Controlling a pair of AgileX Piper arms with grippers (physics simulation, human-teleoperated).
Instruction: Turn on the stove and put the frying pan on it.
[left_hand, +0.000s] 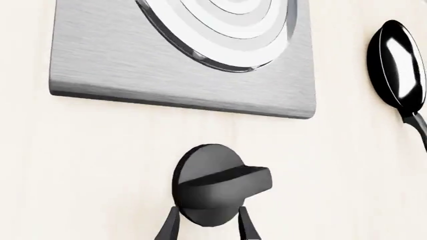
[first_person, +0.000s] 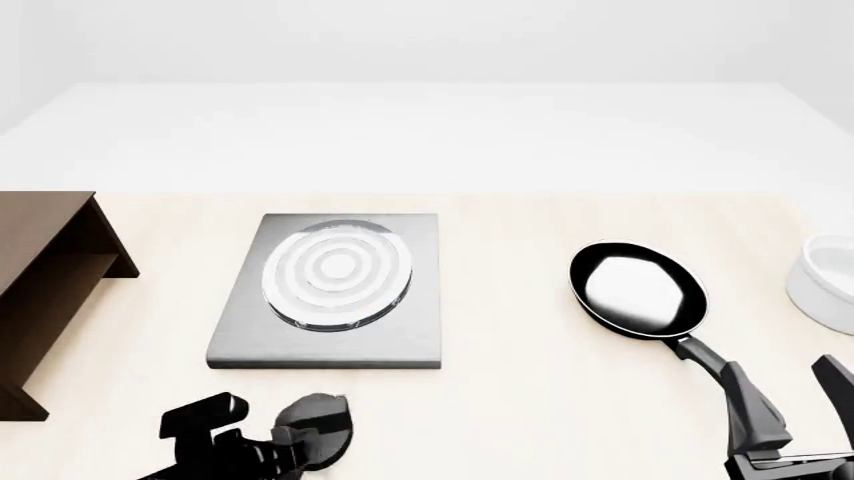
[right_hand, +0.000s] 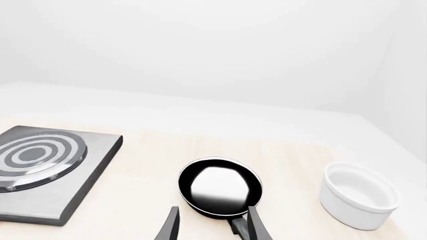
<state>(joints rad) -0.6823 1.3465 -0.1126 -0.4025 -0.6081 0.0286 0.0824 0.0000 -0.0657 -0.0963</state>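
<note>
The stove (first_person: 334, 335) is a grey plate with a ringed burner (first_person: 338, 270); its black knob (first_person: 318, 425) lies on the table in front of it. In the left wrist view, my left gripper (left_hand: 208, 225) is open, one finger on each side of the knob (left_hand: 213, 187), below the stove (left_hand: 133, 75). The frying pan (first_person: 638, 290) rests right of the stove, handle pointing toward me. My right gripper (first_person: 797, 400) is open just behind the handle. The right wrist view shows the handle end between the fingers of my right gripper (right_hand: 212, 225), with the frying pan (right_hand: 220, 187) beyond.
A white bowl (first_person: 827, 280) stands at the right edge, close beside the pan and my right arm. A dark brown wooden cabinet (first_person: 40, 290) occupies the left edge of the table. The bowl (right_hand: 360, 197) also shows in the right wrist view.
</note>
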